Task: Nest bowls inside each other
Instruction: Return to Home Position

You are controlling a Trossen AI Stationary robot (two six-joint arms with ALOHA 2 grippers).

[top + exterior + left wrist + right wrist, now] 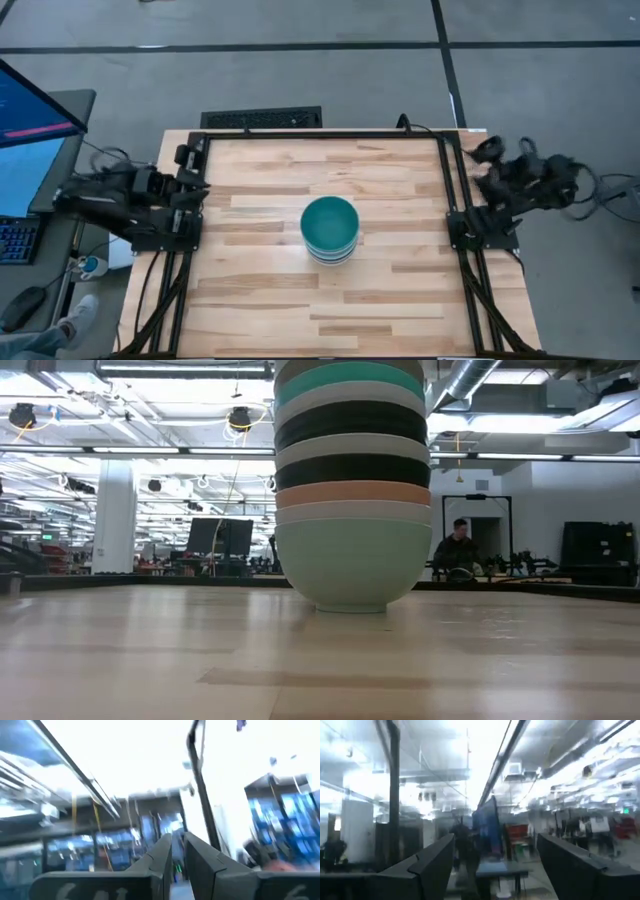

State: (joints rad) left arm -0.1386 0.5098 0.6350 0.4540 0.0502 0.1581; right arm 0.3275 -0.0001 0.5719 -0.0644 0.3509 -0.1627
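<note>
Stack of bowls (329,230) sits mid-table (260,290), both arms folded at the sides.

From above, the top of the stack is a teal bowl (329,222), with lighter rims peeking out below it. The low view shows a mint green bowl (352,565) at the bottom, resting on the wood. Above it come white, orange, black, white, black, white and turquoise bands, nested tight and upright. The left arm (135,200) is tucked at the left edge and the right arm (520,185) at the right edge, both well apart from the stack. The left tool (177,837) has its fingers almost pressed together, with only a thin slit between them. The right tool (496,837) has its fingers spread wide and holds nothing. A person (457,550) sits far back in the room.
</note>
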